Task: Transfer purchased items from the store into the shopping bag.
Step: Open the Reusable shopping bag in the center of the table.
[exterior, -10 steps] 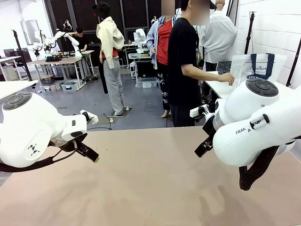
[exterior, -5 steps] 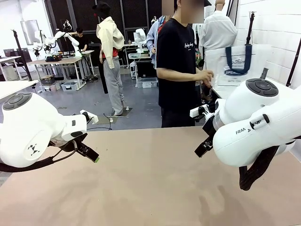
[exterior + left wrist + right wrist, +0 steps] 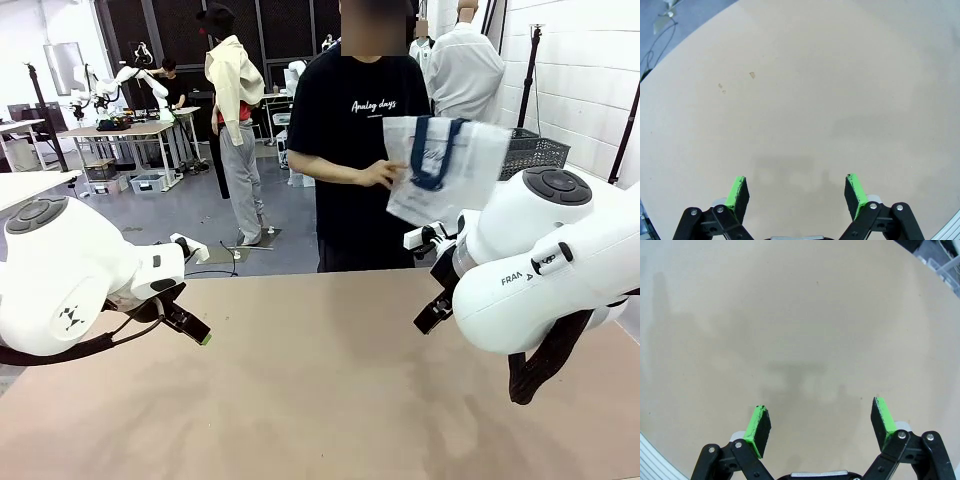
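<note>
A person in a black T-shirt stands at the far side of the table and holds the shopping bag (image 3: 445, 172), a frosted-clear tote with navy handles, in one hand (image 3: 381, 176) above the far edge. The store, a dark mesh basket (image 3: 535, 152), stands on a side table behind at the right. The purchased items are out of view. My left gripper (image 3: 797, 192) hangs open over bare tabletop at the left (image 3: 188, 324). My right gripper (image 3: 822, 427) is open too, with nothing between its fingers, above the right half of the table.
The tan table (image 3: 320, 380) stretches between both arms. The bulky white right arm (image 3: 540, 260) blocks the view of the table's right far corner. Other people and work tables stand farther back in the room.
The person has turned from the side table to face my table and swung the shopping bag leftward in front of them. The basket behind has come into sight. Neither arm has moved.
</note>
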{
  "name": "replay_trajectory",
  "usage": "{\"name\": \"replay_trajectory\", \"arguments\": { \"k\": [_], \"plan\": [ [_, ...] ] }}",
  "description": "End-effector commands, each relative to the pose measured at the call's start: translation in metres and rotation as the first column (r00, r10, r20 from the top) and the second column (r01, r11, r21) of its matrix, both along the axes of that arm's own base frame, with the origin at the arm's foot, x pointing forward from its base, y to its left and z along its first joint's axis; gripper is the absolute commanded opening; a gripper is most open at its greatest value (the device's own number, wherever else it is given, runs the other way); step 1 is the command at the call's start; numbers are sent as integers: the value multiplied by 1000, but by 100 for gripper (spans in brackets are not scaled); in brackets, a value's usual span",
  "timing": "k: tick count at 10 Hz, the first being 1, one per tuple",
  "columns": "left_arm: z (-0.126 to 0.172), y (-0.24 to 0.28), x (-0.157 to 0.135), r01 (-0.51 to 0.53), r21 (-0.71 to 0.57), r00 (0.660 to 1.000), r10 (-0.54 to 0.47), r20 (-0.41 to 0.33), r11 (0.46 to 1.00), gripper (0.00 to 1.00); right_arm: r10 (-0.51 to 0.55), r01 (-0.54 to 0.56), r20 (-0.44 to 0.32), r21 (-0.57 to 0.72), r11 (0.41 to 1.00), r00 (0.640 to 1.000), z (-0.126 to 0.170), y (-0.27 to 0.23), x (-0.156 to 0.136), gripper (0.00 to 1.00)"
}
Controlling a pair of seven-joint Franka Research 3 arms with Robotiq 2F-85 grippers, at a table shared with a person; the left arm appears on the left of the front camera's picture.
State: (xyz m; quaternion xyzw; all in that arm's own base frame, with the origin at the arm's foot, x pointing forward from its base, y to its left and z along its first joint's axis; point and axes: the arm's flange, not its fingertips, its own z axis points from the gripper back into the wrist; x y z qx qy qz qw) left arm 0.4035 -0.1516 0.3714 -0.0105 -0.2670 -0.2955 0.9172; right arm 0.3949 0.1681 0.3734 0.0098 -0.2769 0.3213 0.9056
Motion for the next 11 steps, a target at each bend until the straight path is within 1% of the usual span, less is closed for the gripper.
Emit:
{"name": "replay_trajectory", "arguments": {
  "k": [1,11],
  "plan": [
    [0,1,0,-2,-1,1000,2,0,1000,100,0,0,0,0,1000,1000,0,0,0,100],
    [0,1,0,-2,-1,1000,2,0,1000,100,0,0,0,0,1000,1000,0,0,0,100]
  ]
}}
